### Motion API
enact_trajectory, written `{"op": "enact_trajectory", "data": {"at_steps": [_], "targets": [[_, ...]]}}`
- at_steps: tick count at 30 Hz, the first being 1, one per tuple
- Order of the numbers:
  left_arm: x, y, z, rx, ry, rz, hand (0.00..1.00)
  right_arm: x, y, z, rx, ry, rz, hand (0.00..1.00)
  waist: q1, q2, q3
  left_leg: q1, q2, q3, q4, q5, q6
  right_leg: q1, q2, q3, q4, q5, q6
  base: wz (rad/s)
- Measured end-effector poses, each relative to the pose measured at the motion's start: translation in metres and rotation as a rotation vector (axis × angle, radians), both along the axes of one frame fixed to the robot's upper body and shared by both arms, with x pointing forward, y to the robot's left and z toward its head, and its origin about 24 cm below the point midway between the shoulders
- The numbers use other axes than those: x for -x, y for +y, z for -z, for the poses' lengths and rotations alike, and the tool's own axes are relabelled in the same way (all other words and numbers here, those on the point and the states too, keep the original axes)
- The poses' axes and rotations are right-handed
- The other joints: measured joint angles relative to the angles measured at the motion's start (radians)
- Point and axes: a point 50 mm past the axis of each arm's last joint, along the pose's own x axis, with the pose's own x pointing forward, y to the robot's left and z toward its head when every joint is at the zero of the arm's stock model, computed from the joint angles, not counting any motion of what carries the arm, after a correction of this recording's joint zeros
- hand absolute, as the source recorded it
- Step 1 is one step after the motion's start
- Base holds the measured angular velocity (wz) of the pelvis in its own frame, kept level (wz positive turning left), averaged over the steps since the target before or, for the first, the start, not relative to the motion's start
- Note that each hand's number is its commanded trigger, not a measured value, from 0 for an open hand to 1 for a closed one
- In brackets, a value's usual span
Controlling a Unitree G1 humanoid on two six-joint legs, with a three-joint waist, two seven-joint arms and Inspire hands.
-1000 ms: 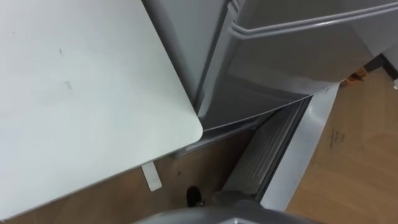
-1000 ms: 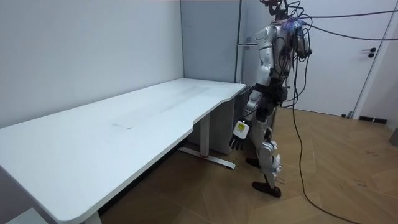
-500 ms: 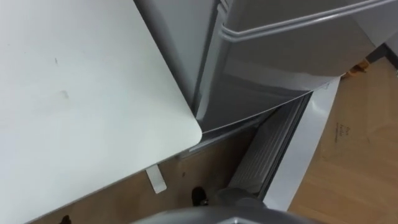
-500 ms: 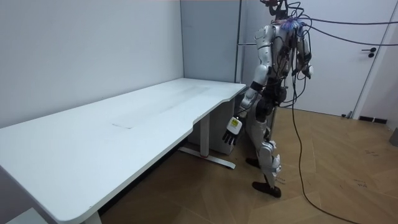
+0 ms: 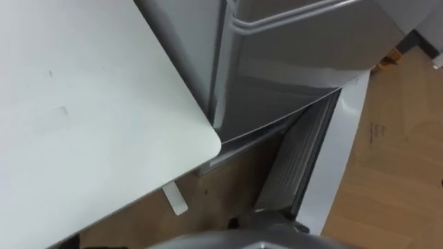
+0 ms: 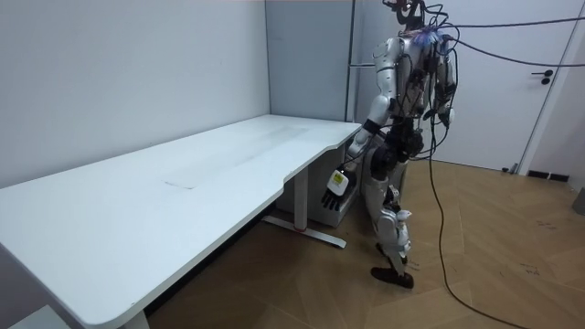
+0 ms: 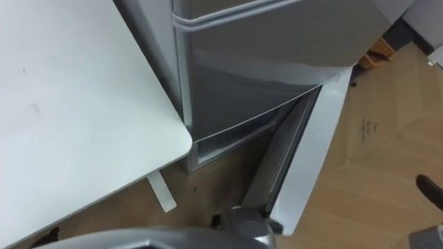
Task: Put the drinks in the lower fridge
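Beside the rounded corner of the flat white desk surface (image 5: 90,117), the robot faces the tall grey fridge (image 5: 297,62), whose silver lower door (image 5: 338,149) stands ajar, likely for loading; its left hand (image 6: 335,185) hangs loose-fingered and empty, free to reach, and I cannot tell where the drinks are.

White flat-topped bench (image 5: 83,117): left half of frame, rounded corner near centre. Tall grey metal fridge (image 5: 291,76): upper centre and right, just beside that corner. Silver lower fridge door (image 5: 339,152): open, slanting towards bottom centre. Light wooden floor (image 5: 394,173): right and bottom. White flat bench foot (image 5: 174,200): lower centre-left, on the floor.
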Motion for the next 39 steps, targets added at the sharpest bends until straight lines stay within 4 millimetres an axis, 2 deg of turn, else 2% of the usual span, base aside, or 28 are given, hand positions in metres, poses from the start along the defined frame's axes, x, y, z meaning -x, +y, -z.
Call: {"op": "enact_trajectory", "data": {"at_steps": [1, 2, 3, 4, 5, 6, 8, 9, 11, 13, 16, 17, 19, 20, 22, 23, 24, 26, 29, 32, 34, 37, 39], "targets": [[0.0, -0.001, 0.0, 0.004, 0.005, 0.003, 0.0, -0.002, 0.004, 0.003, -0.018, 0.005, -0.016, 0.0, 0.008, 0.001, -0.003, -0.024, 0.006, -0.031, 0.047, 0.002, 0.002, 0.016, 0.012, 0.028, -0.035, 0.001, -0.001, -0.57], [0.001, -0.005, 0.002, 0.023, 0.008, 0.009, 0.0, -0.01, 0.01, 0.006, -0.039, 0.0, -0.057, 0.0, 0.021, 0.024, 0.001, -0.079, 0.007, -0.107, 0.118, -0.001, 0.003, 0.041, 0.031, 0.076, -0.089, 0.007, 0.003, -0.56], [0.001, -0.007, 0.003, 0.033, 0.007, 0.016, 0.0, -0.013, 0.015, 0.011, -0.064, 0.008, -0.086, 0.0, 0.031, 0.031, 0.0016, -0.105, -0.025, -0.207, 0.062, -0.005, 0.0, 0.041, 0.032, 0.114, -0.101, 0.016, 0.01, -0.53], [0.001, -0.007, 0.003, 0.033, 0.006, 0.017, 0.0, -0.014, 0.017, 0.014, -0.083, 0.017, -0.094, 0.0, 0.034, 0.03, 0.0017, -0.119, -0.038, -0.238, 0.022, 0.002, -0.003, 0.04, 0.029, 0.13, -0.101, 0.017, 0.015, -0.6], [0.003, -0.008, 0.003, 0.035, 0.01, 0.016, 0.0, -0.018, 0.022, 0.018, -0.124, 0.017, -0.102, 0.0, 0.044, 0.027, 0.0007, -0.139, -0.048, -0.261, -0.008, 0.04, 0.015, 0.035, 0.024, 0.16, -0.097, 0.017, 0.024, -0.77], [0.008, -0.009, 0.003, 0.036, 0.026, 0.02, 0.0, -0.021, 0.027, 0.022, -0.159, 0.023, -0.127, 0.0, 0.052, 0.029, -0.0069, -0.113, -0.05, -0.261, -0.022, 0.044, 0.013, 0.033, 0.028, 0.183, -0.1, 0.02, 0.031, -0.83], [0.01, -0.01, 0.004, 0.04, 0.031, 0.013, 0.0, -0.02, 0.035, 0.027, -0.213, 0.016, -0.147, 0.0, 0.066, 0.036, -0.0013, -0.088, -0.045, -0.226, -0.055, 0.044, 0.027, 0.036, 0.034, 0.183, -0.114, 0.033, 0.034, -0.68], [0.008, -0.012, 0.005, 0.046, 0.028, 0.012, 0.0, -0.023, 0.039, 0.029, -0.246, -0.008, -0.151, 0.0, 0.076, 0.033, -0.0036, -0.073, -0.041, -0.206, -0.069, 0.045, 0.027, 0.04, 0.034, 0.165, -0.124, 0.044, 0.033, -0.58], [0.007, -0.017, 0.007, 0.06, 0.025, 0.014, 0.0, -0.024, 0.043, 0.032, -0.286, -0.04, -0.167, 0.0, 0.071, 0.038, -0.0046, -0.067, -0.034, -0.203, -0.079, 0.046, 0.026, 0.054, 0.033, 0.125, -0.156, 0.063, 0.031, -0.26], [0.004, -0.023, 0.01, 0.078, 0.02, 0.013, 0.0, -0.023, 0.047, 0.034, -0.32, -0.062, -0.178, 0.0, 0.069, 0.038, -0.004, -0.066, -0.027, -0.203, -0.085, 0.047, 0.024, 0.066, 0.04, 0.116, -0.186, 0.077, 0.03, 0.0], [-0.004, -0.031, 0.013, 0.101, 0.015, 0.047, 0.0, -0.032, 0.06, 0.037, -0.387, -0.125, -0.255, 0.0, 0.073, 0.045, -0.0032, -0.071, -0.02, -0.211, -0.085, 0.048, 0.022, 0.079, 0.047, 0.105, -0.222, 0.094, 0.029, 0.06], [-0.008, -0.034, 0.015, 0.112, 0.016, 0.065, 0.0, -0.036, 0.067, 0.039, -0.416, -0.147, -0.298, 0.0, 0.076, 0.049, -0.002, -0.072, -0.019, -0.222, -0.087, 0.049, 0.02, 0.089, 0.047, 0.089, -0.237, 0.099, 0.029, 0.15], [-0.014, -0.039, 0.017, 0.126, 0.021, 0.096, 0.0, -0.05, 0.083, 0.04, -0.451, -0.178, -0.407, 0.0, 0.096, 0.056, -0.002, -0.069, -0.019, -0.222, -0.095, 0.05, 0.019, 0.09, 0.047, 0.086, -0.241, 0.101, 0.028, 0.05], [-0.016, -0.042, 0.018, 0.133, 0.02, 0.115, 0.0, -0.063, 0.096, 0.038, -0.478, -0.217, -0.497, 0.0, 0.1, 0.062, -0.0023, -0.068, -0.019, -0.223, -0.099, 0.052, 0.018, 0.09, 0.047, 0.083, -0.245, 0.102, 0.027, 0.0], [-0.02, -0.044, 0.018, 0.144, 0.01, 0.136, 0.0, -0.076, 0.113, 0.034, -0.515, -0.279, -0.627, 0.0, 0.121, 0.065, -0.0056, -0.066, -0.019, -0.226, -0.099, 0.056, 0.016, 0.095, 0.049, 0.078, -0.258, 0.106, 0.026, 0.04], [-0.021, -0.045, 0.018, 0.148, -0.004, 0.142, 0.0, -0.082, 0.124, 0.032, -0.53, -0.307, -0.693, 0.0, 0.138, 0.07, -0.002, -0.066, -0.019, -0.228, -0.101, 0.059, 0.015, 0.098, 0.049, 0.073, -0.264, 0.108, 0.025, 0.07], [-0.021, -0.046, 0.018, 0.153, -0.009, 0.14, 0.0, -0.082, 0.129, 0.031, -0.536, -0.324, -0.712, 0.0, 0.146, 0.066, 0.0013, -0.066, -0.019, -0.235, -0.104, 0.065, 0.013, 0.109, 0.051, 0.068, -0.285, 0.116, 0.024, 0.1], [-0.019, -0.048, 0.02, 0.157, 0.005, 0.155, 0.0, -0.089, 0.141, 0.025, -0.544, -0.353, -0.78, 0.0, 0.147, 0.068, 0.0044, -0.069, -0.019, -0.247, -0.122, 0.074, 0.011, 0.115, 0.055, 0.061, -0.309, 0.13, 0.022, 0.05], [-0.021, -0.049, 0.021, 0.158, 0.028, 0.205, 0.0, -0.099, 0.159, 0.018, -0.581, -0.405, -0.868, 0.0, 0.179, 0.07, 0.0069, -0.069, -0.011, -0.248, -0.129, 0.08, 0.007, 0.123, 0.066, 0.061, -0.341, 0.148, 0.016, -0.08], [-0.021, -0.051, 0.022, 0.164, 0.041, 0.227, 0.0, -0.099, 0.169, 0.013, -0.597, -0.422, -0.92, 0.0, 0.196, 0.067, 0.0087, -0.069, -0.005, -0.253, -0.13, 0.082, 0.002, 0.127, 0.074, 0.06, -0.347, 0.156, 0.007, -0.2], [-0.022, -0.052, 0.022, 0.167, 0.042, 0.231, 0.0, -0.1, 0.173, 0.012, -0.601, -0.428, -0.938, 0.0, 0.198, 0.069, 0.0102, -0.071, -0.005, -0.274, -0.131, 0.083, 0.0, 0.129, 0.078, 0.057, -0.355, 0.162, 0.002, -0.17], [-0.023, -0.052, 0.022, 0.173, 0.041, 0.237, 0.0, -0.101, 0.175, 0.011, -0.604, -0.43, -0.947, 0.0, 0.198, 0.074, 0.0132, -0.071, -0.006, -0.282, -0.13, 0.086, -0.006, 0.133, 0.082, 0.049, -0.362, 0.167, -0.003, 0.03], [-0.022, -0.054, 0.023, 0.179, 0.052, 0.247, 0.0, -0.102, 0.175, 0.01, -0.599, -0.436, -0.951, 0.0, 0.199, 0.076, 0.0124, -0.079, -0.007, -0.288, -0.129, 0.088, -0.009, 0.127, 0.081, 0.04, -0.361, 0.168, -0.005, 0.07]]}}
